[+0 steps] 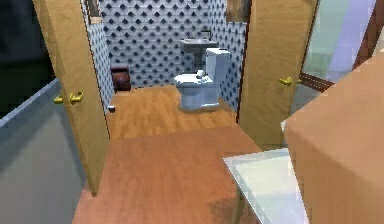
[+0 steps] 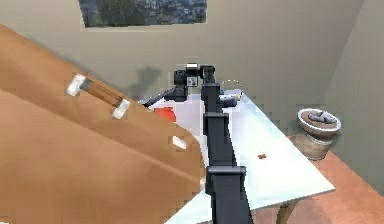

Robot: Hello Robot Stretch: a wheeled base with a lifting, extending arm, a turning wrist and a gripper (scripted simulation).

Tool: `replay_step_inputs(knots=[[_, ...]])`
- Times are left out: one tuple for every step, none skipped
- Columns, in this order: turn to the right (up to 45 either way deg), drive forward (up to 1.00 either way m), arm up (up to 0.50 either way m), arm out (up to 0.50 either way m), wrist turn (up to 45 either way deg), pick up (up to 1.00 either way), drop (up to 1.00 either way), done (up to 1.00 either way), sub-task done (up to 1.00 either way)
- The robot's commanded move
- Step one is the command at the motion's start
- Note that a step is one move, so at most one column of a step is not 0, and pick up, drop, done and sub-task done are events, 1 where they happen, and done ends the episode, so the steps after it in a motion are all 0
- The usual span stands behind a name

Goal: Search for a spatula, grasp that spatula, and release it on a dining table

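A large brown case stood closest; beyond, the hand (image 2: 183, 80) hung by the far edge of the pale table (image 2: 290, 165), grasp impossible to tell.

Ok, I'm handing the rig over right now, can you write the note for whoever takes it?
Gripper: out over the pale table, near its far edge; cannot tell whether it holds anything.
Things: a small red thing lies left of the arm in the arm side view, and a smaller red speck lies right of it; neither reads as a spatula. The forward view looks through a doorway at a toilet.
Done: nothing confirmed.
Left: find the spatula, grasp it, release it on a dining table.
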Motion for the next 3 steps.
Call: replay_step_inputs(knots=[[0.0,0.0,0.0,0.0,0.0,0.0,1.0,0.0,0.0],[0.0,0.0,0.1,0.0,0.0,0.0,0.0,0.0,0.0],[0.0,0.0,0.0,-0.08,0.0,0.0,0.0,0.0,0.0]])
